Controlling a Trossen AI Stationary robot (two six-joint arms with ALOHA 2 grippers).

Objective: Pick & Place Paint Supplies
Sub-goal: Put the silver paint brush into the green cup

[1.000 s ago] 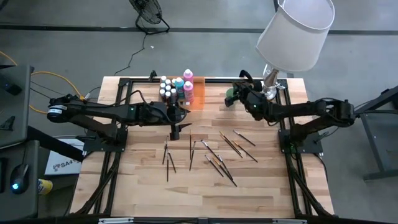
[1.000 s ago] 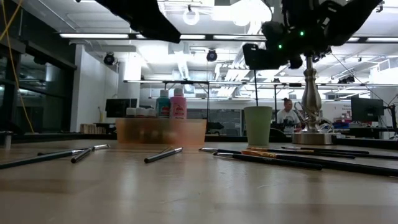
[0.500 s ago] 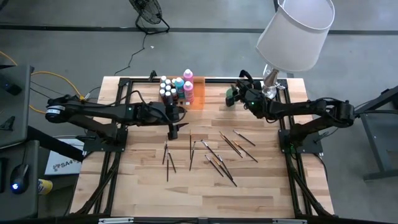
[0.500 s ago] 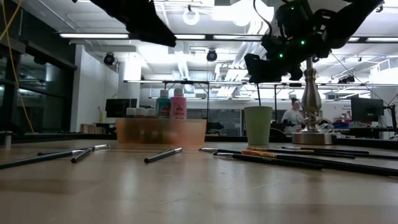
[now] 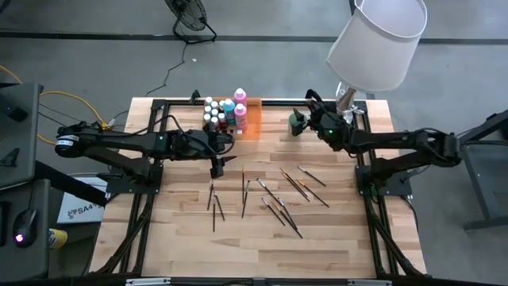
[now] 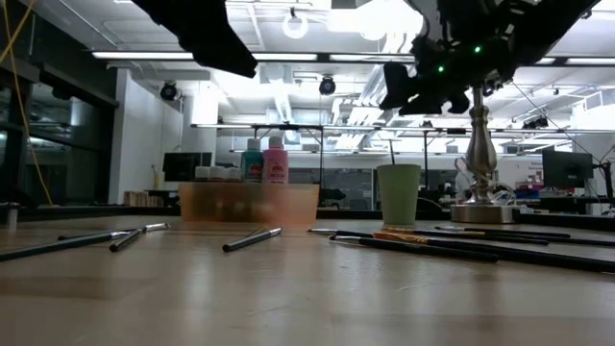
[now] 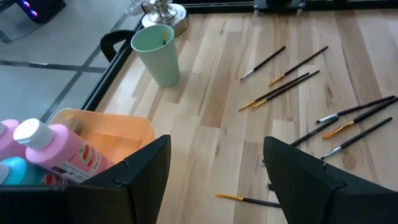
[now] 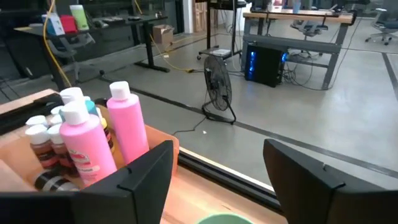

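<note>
Several dark brown paintbrushes [image 5: 274,195] lie scattered on the wooden table. One brush [image 7: 164,36] stands inside the pale green cup [image 6: 398,194], leaning on its rim. White-capped paint bottles [image 5: 224,111] stand in the translucent orange tray [image 5: 254,127] at the far edge. My right gripper [image 8: 217,158] hangs open just above the cup, holding nothing. My left gripper [image 7: 214,155] is open in the air in front of the tray, over the brushes nearest it [image 5: 216,165].
A table lamp with a white shade [image 5: 377,44] stands on its metal base [image 6: 480,207] at the far right corner, close beside the cup. Black frame rails [image 5: 151,143] run along the table's sides. Bare wood lies toward the near edge.
My right gripper has opened above the cup. The brush it held upright has dropped into the cup and now leans there. My left gripper has drifted slightly toward the table's left edge.
</note>
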